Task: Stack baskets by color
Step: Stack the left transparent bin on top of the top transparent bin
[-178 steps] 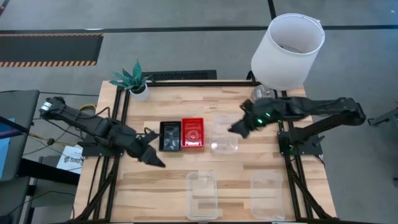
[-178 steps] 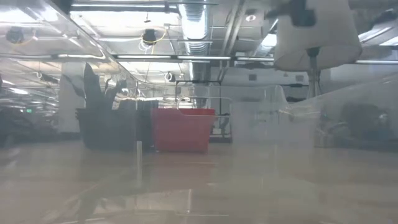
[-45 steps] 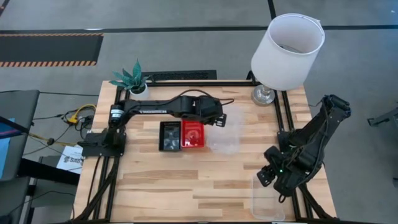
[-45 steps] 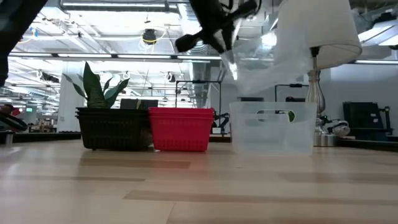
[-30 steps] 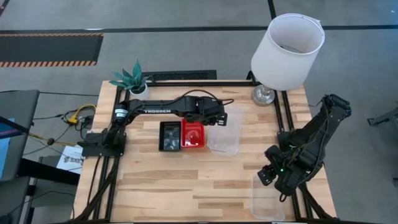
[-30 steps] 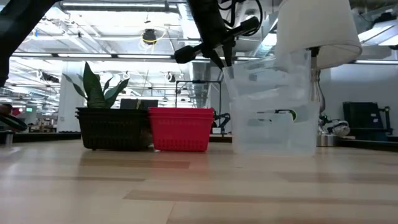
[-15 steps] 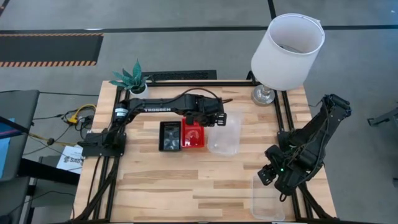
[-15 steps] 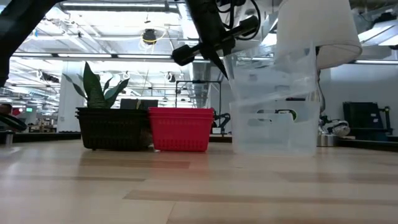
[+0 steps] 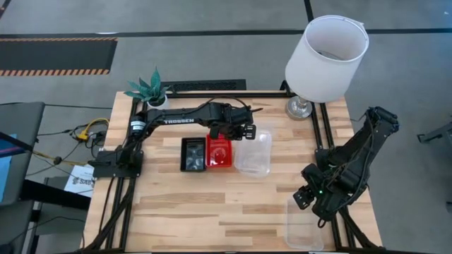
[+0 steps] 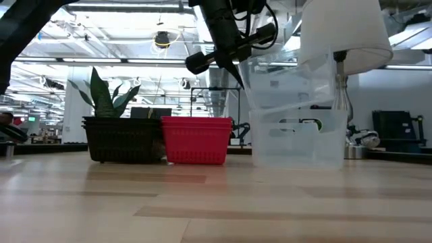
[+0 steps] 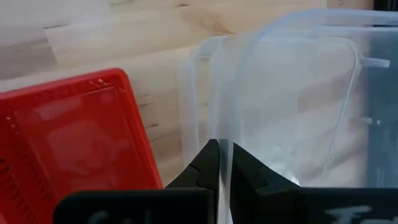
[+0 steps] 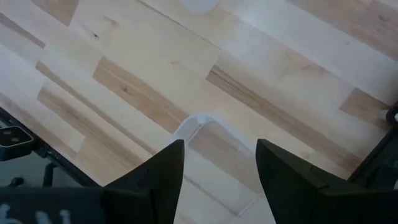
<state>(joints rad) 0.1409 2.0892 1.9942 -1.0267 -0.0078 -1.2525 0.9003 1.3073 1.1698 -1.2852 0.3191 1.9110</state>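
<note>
1. The left gripper (image 11: 221, 163) is clenched on the thin wall of a clear basket (image 9: 255, 148) and holds it tilted, partly inside the clear basket below (image 10: 297, 145) that stands on the counter (image 9: 198, 204), just beside the red baskets (image 9: 219, 151).

2. To do this step well, I think the held basket must first come level, so that its four corners sit over the corners of the lower one. Only then should it go straight down.

3. The wall is thin and smooth, so it can slip or bend in the grip. The descent should be slow, and the gripper should release only when the basket rests fully in its place.

4. The red baskets are very near; a sideways push could move them or the black baskets (image 9: 193, 153) beside them.

5. The right gripper (image 12: 217, 165) waits with its fingers released, low over the near right part of the counter, above another clear basket (image 9: 301, 227) that is not yet stacked.

6. Compared with the picture a second and a half ago, the held basket is now lower and more upright over its partner. Before, it hung high and strongly tilted.

7. Compared with the oldest picture, the clear basket at the near middle of the counter is gone from there, and the right arm has drawn back to the right side.
</note>
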